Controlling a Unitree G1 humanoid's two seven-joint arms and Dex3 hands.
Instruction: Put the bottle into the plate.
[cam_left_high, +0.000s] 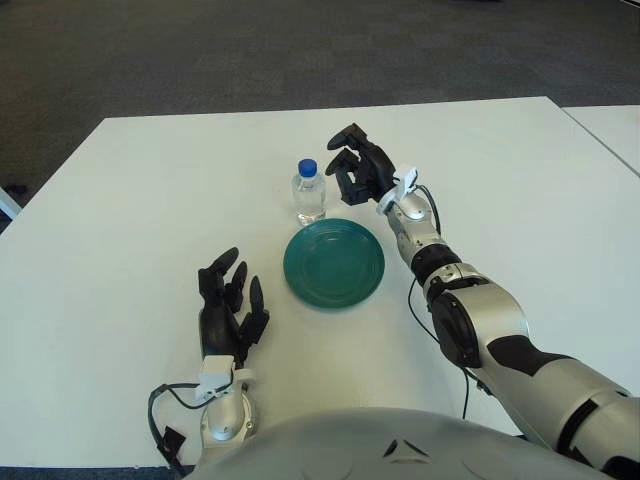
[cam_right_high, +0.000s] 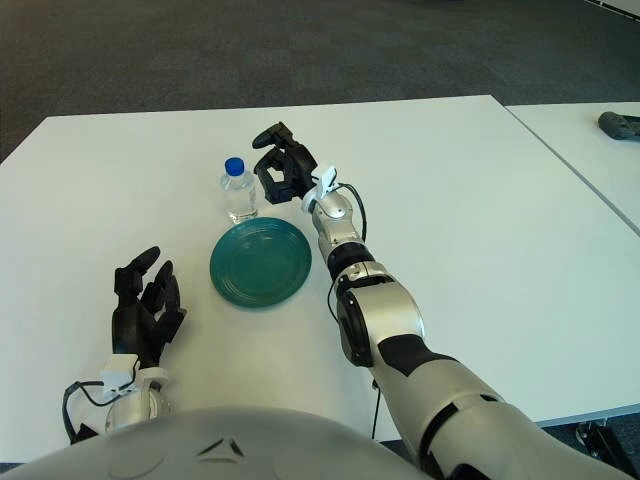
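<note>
Clear bottle (cam_left_high: 309, 197) with blue cap, teal green plate (cam_left_high: 334, 265), plain white table (cam_left_high: 130, 220), black right hand (cam_left_high: 358, 171), black left hand (cam_left_high: 229, 309), dark grey carpet (cam_left_high: 200, 50).

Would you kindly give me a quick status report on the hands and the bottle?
Right hand mostly closed, beside bottle, not gripping. Left hand idle, left of plate. Bottle upright on table, behind plate. Nothing in the way.

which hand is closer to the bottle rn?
Right. The right hand hovers mostly closed just right of the bottle, not touching. The left hand shows open near the table's front edge, left of the plate.
</note>
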